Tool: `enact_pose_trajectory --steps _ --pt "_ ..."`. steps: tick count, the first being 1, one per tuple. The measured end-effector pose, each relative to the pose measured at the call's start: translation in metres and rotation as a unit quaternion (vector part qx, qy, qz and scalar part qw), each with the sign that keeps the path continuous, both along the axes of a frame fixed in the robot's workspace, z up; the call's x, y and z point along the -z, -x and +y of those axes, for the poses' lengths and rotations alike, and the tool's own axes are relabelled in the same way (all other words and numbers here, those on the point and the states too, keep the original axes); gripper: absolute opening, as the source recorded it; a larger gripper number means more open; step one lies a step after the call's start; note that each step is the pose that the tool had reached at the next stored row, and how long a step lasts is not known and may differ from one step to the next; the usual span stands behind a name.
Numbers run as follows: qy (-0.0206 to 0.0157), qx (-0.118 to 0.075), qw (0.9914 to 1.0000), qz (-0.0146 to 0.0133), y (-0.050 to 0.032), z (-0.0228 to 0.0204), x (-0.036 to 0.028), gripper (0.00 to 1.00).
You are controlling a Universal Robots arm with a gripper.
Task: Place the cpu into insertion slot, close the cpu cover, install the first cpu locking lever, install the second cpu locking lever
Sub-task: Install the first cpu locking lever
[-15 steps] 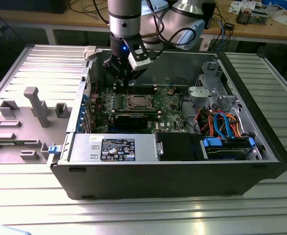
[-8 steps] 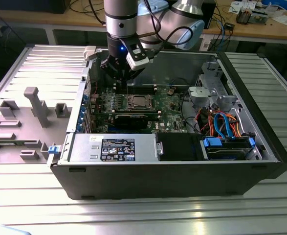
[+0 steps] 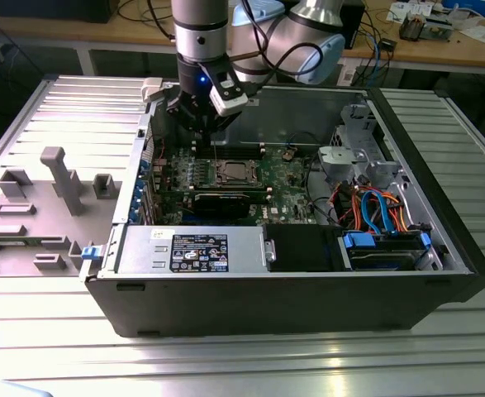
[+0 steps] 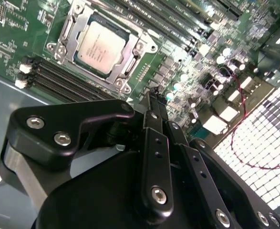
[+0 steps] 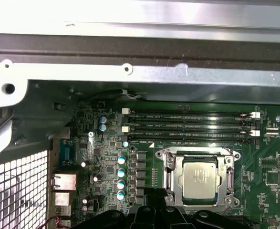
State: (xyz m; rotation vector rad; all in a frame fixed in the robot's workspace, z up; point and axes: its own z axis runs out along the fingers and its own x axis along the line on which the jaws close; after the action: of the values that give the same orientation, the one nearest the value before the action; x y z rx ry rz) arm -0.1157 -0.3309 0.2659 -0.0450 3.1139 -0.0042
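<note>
The cpu [image 5: 199,179] [image 4: 101,45], a square chip with a dull silver top, lies flat in the insertion slot [image 3: 230,174] on the green board. The cpu cover [image 5: 171,174] [image 4: 130,61], a silver frame, lies down around the chip's edges. My gripper [image 4: 151,98] [image 3: 203,132] hangs above the board, short of the socket, on the exterior view's left and back of it. Its black fingers meet at the tips with nothing between them. The tips also peek in beside the socket frame in the first wrist view [image 5: 151,194].
Long black memory slots [image 5: 190,126] run along the socket's far side. The case's metal wall [image 5: 140,71] and a perforated rear panel [image 5: 15,186] stand close by. A black graphics card [image 3: 221,201], power supply [image 3: 192,248] and drive cage with cables [image 3: 374,207] fill the case.
</note>
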Motion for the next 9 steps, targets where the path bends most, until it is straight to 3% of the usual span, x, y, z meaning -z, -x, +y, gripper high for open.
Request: enact_pose_trajectory --steps 9 --pt "-0.0006 -0.001 1.00000 0.0000 0.0000 0.0024 0.0005 0.11"
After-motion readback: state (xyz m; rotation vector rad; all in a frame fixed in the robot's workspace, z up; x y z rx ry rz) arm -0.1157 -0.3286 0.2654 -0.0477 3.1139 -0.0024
